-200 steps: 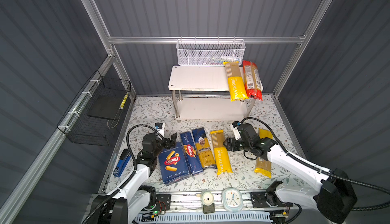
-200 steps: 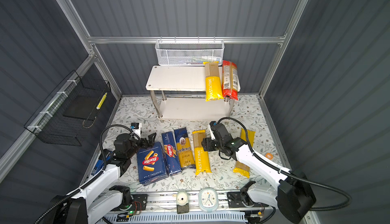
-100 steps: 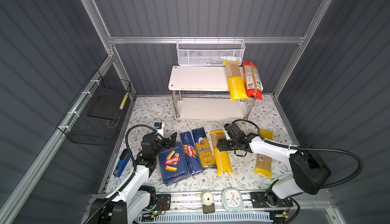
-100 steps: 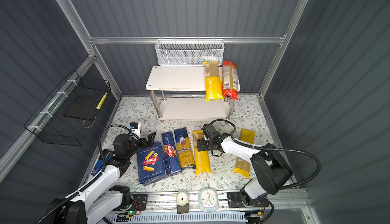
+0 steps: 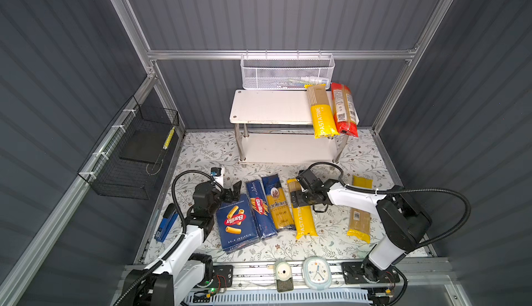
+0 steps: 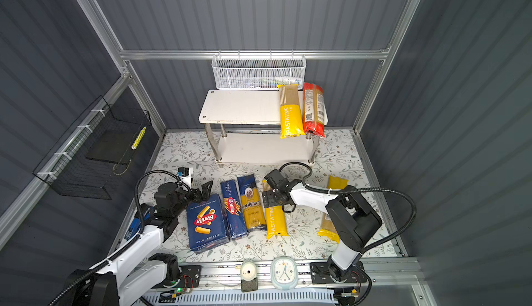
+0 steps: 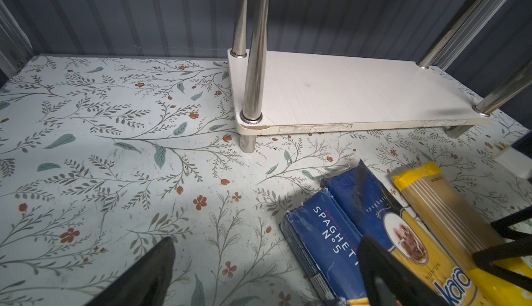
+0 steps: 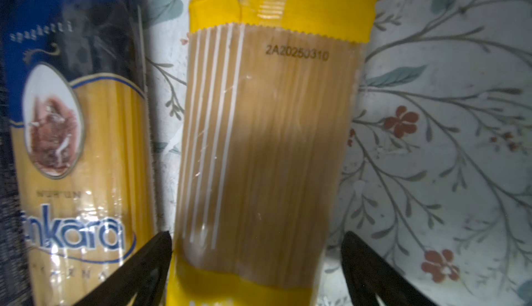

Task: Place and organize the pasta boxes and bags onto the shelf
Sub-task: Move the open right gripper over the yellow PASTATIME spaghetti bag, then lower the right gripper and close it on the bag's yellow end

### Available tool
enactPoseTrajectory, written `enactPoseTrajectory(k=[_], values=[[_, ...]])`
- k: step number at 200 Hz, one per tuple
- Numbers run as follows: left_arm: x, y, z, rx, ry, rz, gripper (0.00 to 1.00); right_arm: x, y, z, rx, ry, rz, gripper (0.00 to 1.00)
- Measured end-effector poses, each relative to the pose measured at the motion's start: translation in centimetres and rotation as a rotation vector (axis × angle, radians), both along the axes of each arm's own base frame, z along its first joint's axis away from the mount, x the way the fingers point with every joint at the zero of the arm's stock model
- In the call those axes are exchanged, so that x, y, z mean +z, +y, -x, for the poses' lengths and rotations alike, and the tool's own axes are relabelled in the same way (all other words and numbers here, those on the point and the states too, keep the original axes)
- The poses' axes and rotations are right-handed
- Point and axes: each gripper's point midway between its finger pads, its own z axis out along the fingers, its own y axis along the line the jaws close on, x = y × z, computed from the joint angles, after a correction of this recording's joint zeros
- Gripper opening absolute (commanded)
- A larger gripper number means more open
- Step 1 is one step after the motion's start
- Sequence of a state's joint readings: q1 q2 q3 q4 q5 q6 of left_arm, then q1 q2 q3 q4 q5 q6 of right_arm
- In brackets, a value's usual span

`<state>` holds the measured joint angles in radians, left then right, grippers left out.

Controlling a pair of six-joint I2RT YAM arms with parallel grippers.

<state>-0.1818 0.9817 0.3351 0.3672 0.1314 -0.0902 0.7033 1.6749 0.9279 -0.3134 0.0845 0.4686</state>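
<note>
The white shelf (image 5: 273,107) stands at the back with a yellow PASTATIME bag (image 5: 322,114) and a red-clear bag (image 5: 344,111) across its top board. On the floor lie a wide Barilla box (image 5: 236,222), a narrow Barilla box (image 5: 259,206), a blue Ankara bag (image 5: 277,203), another yellow PASTATIME bag (image 5: 303,218) and a yellow-clear bag (image 5: 359,215). My right gripper (image 8: 256,261) is open, its fingers either side of the floor PASTATIME bag (image 8: 264,146). The left gripper (image 7: 264,261) is open over the floor beside the narrow box (image 7: 322,241).
A white mesh basket (image 5: 288,71) hangs on the back wall above the shelf. A black wire basket (image 5: 132,152) hangs on the left wall. A blue tool (image 5: 165,226) lies at the floor's left edge. A clock (image 5: 316,273) and a small timer (image 5: 283,273) sit on the front rail.
My right gripper has moved left and come down over the floor PASTATIME bag, with its arm swung inward. The left arm has not moved.
</note>
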Motion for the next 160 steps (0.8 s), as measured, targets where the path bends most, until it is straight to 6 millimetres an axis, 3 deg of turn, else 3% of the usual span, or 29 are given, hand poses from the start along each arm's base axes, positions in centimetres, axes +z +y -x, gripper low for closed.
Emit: enactPoseTrajectory(k=[16, 96, 160], values=[[0.0, 0.0, 0.0, 0.000, -0.001, 0.000, 0.99, -0.1, -0.1, 0.0, 0.000, 0.001, 0.010, 0.99], [0.0, 0.0, 0.0, 0.000, 0.000, 0.000, 1.00, -0.9, 0.6, 0.3, 0.025, 0.018, 0.015, 0.99], [0.1, 0.0, 0.0, 0.000, -0.003, 0.000, 0.99, -0.9, -2.3, 1.0, -0.025, 0.009, 0.001, 0.99]])
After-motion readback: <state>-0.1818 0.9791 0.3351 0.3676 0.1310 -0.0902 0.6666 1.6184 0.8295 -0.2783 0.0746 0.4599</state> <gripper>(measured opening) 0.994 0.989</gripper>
